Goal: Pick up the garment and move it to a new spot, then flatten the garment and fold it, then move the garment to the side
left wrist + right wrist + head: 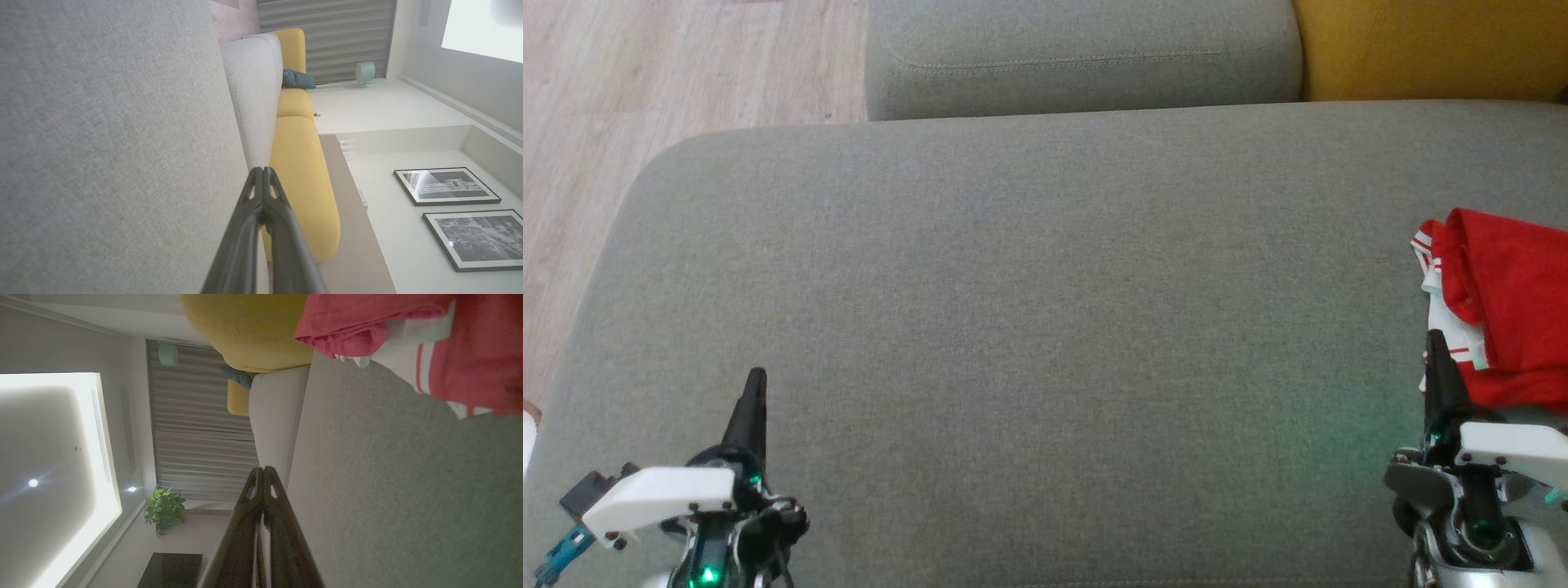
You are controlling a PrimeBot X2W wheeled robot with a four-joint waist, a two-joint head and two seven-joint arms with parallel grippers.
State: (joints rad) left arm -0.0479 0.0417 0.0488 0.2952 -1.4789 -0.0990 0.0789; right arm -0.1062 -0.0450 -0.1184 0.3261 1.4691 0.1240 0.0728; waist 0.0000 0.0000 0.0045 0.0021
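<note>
Grey upholstered seat [1045,327] spans the head view. Note pale wooden floor [645,90] off its rounded left corner, a grey back cushion [1078,57] along the top edge, and a yellow cushion [1429,49] at the upper right.

Left side: your left gripper [756,377] sits at the lower left over the seat fabric. Its fingers are pressed together into one dark point with nothing between them. The left wrist view agrees: the two fingers meet at the tips, the seat fills that view's left half, and the yellow cushion runs beyond it. Two framed pictures [445,185] hang on a pale wall.

Right side: your right gripper [1436,339] is at the lower right, fingers closed tip to tip and holding nothing. In the head view its tip overlaps the white trim of the garment [1511,302]. The right wrist view shows seat fabric between the fingertips and the cloth, so record them as near but apart.

Garment: red with white striped trim, folded into a compact bundle. It rests on the seat at its right side and is cut off by the head view's right border. Neither hand grips it.

Background, right wrist view: a potted plant [163,508] stands beside a ribbed grey curtain [200,428].
</note>
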